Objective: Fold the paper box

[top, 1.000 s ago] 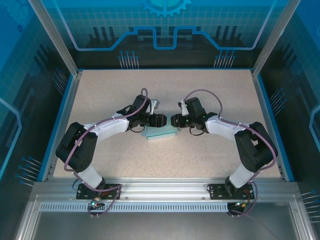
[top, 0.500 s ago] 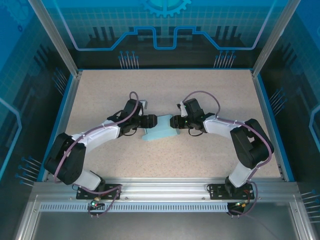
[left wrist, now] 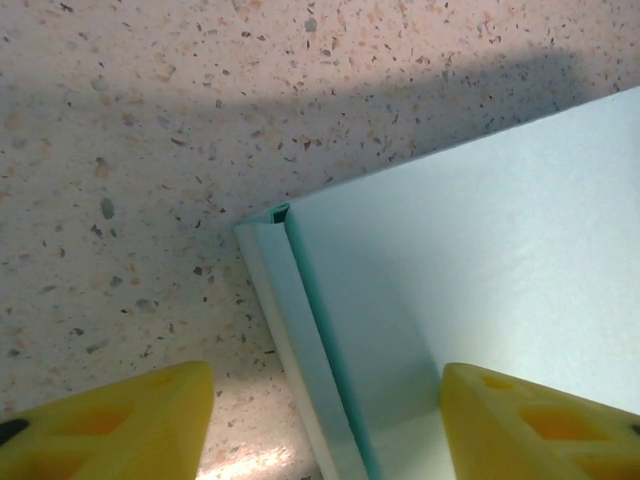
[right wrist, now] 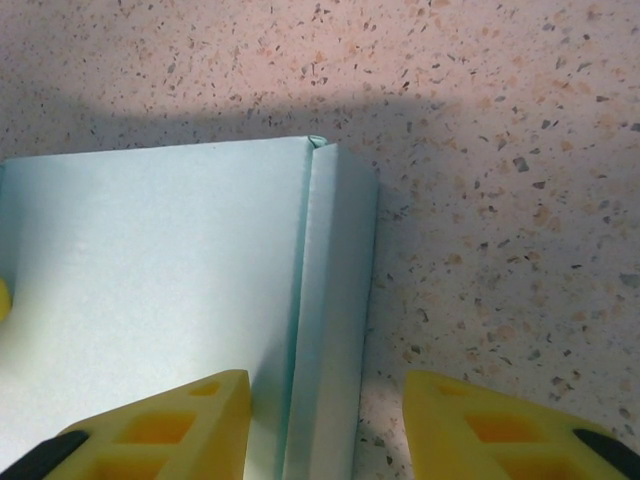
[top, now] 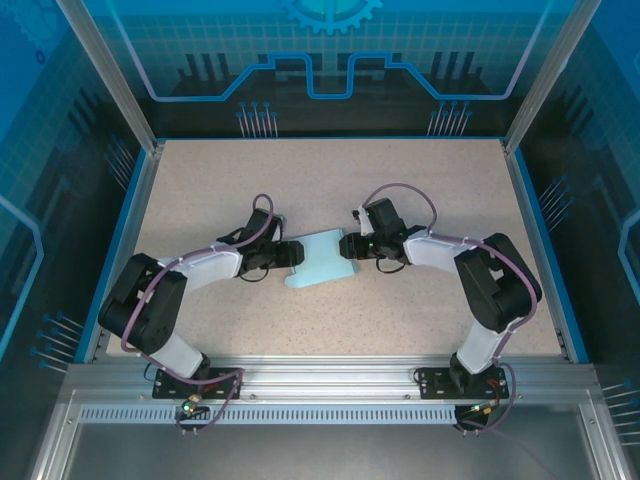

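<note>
Lying flat on the speckled table [top: 430, 190], just below the middle of the top view, the paper box [top: 320, 262] is pale light-blue card, folded flat, with a narrow folded strip along each short end. Its long axis runs roughly left to right across the frame, the left end a little lower than the right. The left gripper [top: 291, 253] meets its left end and the right gripper [top: 346, 245] its right end. In the left wrist view the yellow fingers [left wrist: 110, 420] stand apart, one over bare table and the other over the card, straddling the folded edge without pinching it. The right wrist view shows that gripper likewise released, one finger over the card and one over bare table.
</note>
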Controlling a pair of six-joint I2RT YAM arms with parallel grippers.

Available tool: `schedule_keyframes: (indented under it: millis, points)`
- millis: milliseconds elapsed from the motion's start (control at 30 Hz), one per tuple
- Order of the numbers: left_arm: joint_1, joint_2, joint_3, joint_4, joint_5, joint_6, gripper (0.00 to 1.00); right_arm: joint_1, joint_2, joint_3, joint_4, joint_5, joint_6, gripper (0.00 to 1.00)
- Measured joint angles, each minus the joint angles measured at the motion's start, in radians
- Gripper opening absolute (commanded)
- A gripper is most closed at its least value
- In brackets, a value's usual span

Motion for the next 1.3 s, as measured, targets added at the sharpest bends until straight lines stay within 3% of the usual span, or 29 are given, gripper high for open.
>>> schedule_keyframes:
  millis: [233,700,933,1067,1300]
  points:
    - [0.0,0.023,-0.01,0.068,0.021,-0.013,0.54,0.0,0.024,0.03,-0.006,0.012,-0.018,0.42]
    - [0.0,0.017,-0.009,0.07,-0.011,-0.019,0.72,0.0,0.019,0.104,-0.132,0.077,-0.095,0.49]
    - [0.0,-0.057,-0.008,0.061,-0.078,-0.015,0.75,0.0,-0.096,0.104,-0.174,0.117,-0.148,0.6]
    - [0.007,-0.091,-0.008,0.061,-0.098,-0.011,0.76,0.0,-0.168,0.102,-0.181,0.148,-0.186,0.76]
    - [0.068,-0.156,-0.041,0.095,-0.081,0.014,0.87,0.074,-0.263,0.034,-0.212,0.202,-0.212,0.9]
